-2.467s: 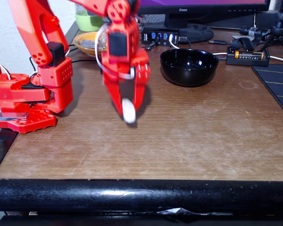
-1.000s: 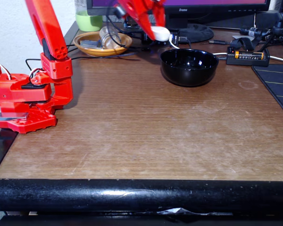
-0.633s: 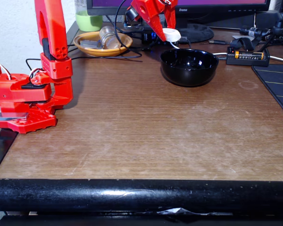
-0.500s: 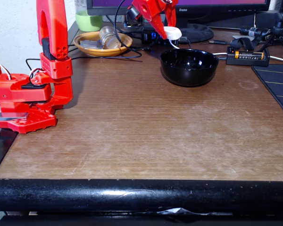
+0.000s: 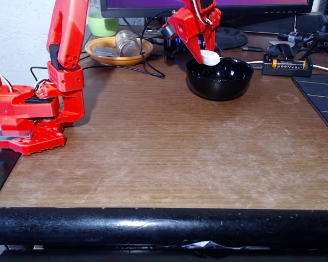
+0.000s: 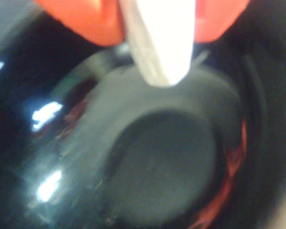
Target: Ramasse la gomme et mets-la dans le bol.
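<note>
The white eraser (image 5: 210,57) is pinched between the red fingers of my gripper (image 5: 208,55), just over the left rim of the glossy black bowl (image 5: 225,86) at the back of the wooden table. In the wrist view the eraser (image 6: 162,40) hangs from the top edge between both orange-red fingers (image 6: 81,21), directly above the bowl's dark inside (image 6: 167,167). The gripper (image 6: 159,33) is shut on the eraser, which touches nothing else.
An orange dish (image 5: 106,57) holding a glass jar (image 5: 127,41) sits at the back left, with cables trailing to the arm base (image 5: 35,112). A monitor stand (image 5: 229,37), a battery holder (image 5: 287,65) and a black mat (image 5: 322,98) lie behind and right of the bowl.
The gripper lifted the eraser off the table centre, carried it to the back right, and has now dropped lower and rightward so it hangs over the bowl.
</note>
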Controlling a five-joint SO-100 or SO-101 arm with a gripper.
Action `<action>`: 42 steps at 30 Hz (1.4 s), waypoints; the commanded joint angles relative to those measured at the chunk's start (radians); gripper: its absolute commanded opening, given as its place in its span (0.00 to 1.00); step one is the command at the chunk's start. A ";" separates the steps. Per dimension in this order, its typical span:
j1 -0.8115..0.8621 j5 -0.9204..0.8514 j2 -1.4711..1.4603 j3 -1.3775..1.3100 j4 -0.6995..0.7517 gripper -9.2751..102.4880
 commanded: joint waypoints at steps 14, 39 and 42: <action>-0.028 0.003 -0.069 -0.249 -0.005 0.05; 0.020 -0.025 -0.087 -0.133 -0.041 0.10; 0.021 -0.032 -0.086 -0.138 -0.037 0.13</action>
